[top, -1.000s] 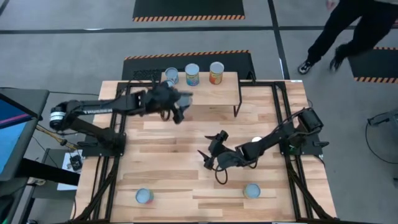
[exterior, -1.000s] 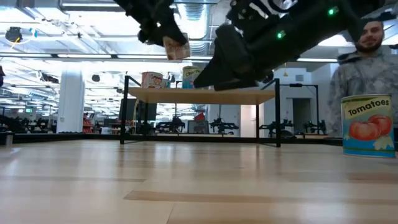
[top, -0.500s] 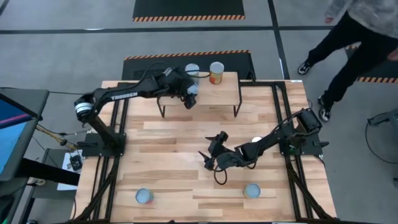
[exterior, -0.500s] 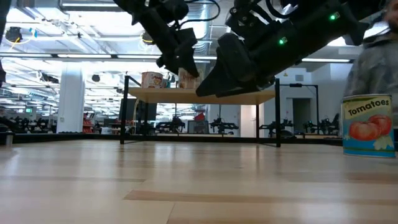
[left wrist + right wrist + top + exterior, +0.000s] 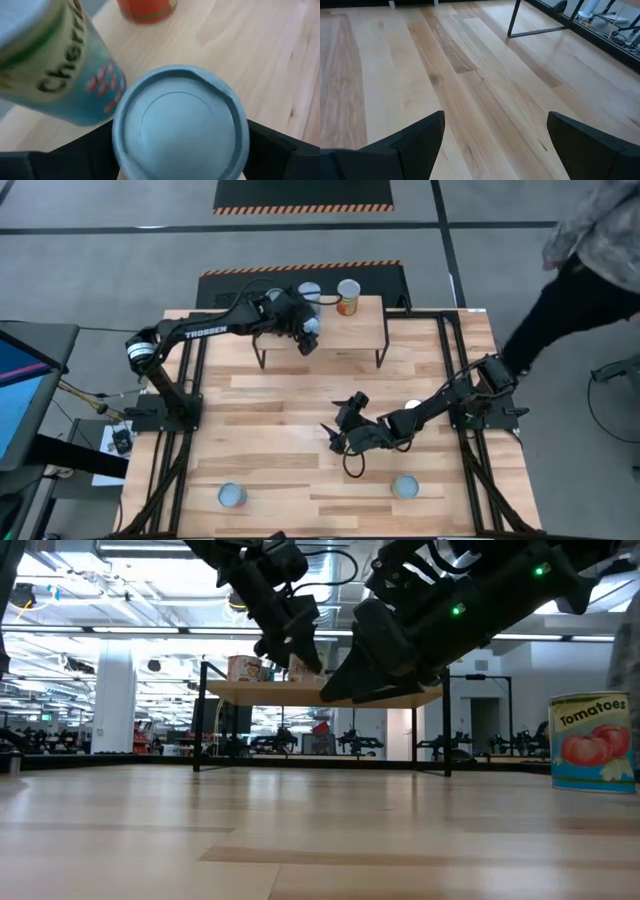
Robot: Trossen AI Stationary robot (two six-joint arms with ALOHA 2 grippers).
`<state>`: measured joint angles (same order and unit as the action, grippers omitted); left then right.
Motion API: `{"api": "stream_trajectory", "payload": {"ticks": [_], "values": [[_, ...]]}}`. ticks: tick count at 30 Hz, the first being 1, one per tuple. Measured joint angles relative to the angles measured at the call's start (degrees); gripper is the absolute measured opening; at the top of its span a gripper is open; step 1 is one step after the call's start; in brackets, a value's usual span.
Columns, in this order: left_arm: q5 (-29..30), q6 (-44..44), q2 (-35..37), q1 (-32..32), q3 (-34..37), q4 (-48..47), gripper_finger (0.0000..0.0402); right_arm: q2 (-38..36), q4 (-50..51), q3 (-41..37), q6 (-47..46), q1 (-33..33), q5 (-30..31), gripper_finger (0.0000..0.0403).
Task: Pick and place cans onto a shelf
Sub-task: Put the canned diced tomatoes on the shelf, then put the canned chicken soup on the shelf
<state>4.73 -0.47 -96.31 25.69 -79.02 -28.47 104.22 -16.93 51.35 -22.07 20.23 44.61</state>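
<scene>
My left gripper (image 5: 306, 332) over the shelf (image 5: 362, 330), fingers either side of a can (image 5: 180, 127) standing there, whether clamped I cannot tell, right gripper (image 5: 340, 428) spread wide mid-table, I count seven cans: four on shelf, three on table (image 5: 270, 460).

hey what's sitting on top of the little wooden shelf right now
On the shelf: an orange can, a Cherries can, and a third can between the left gripper's fingers. The arm hides a fourth can further left.
</scene>
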Motion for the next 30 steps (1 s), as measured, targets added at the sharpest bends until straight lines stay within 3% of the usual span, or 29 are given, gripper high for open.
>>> {"api": "stream_trajectory", "payload": {"ticks": [9, 19, 25, 30], "values": [[1.9, 1.3, 1.0, 0.0, 0.1, 0.8, 0.0357, 0.0, 0.0, 0.0, -0.1, 0.0, 0.0, 0.0376], [6.1, 1.8, 12.7, -2.7, -0.8, -4.5, 0.0362, 0.0, 0.2, 0.0, -0.1, 0.0, 0.0, 0.0376], [11.0, 0.7, 17.3, -10.4, -0.7, -13.2, 0.0362, 0.0, 0.2, 0.0, -1.0, 0.0, 0.2, 0.0376], [15.4, -2.8, 21.0, -21.9, 4.0, -15.1, 0.0362, 0.0, 0.2, 0.0, -1.5, 0.0, 0.2, 0.0376]]}}
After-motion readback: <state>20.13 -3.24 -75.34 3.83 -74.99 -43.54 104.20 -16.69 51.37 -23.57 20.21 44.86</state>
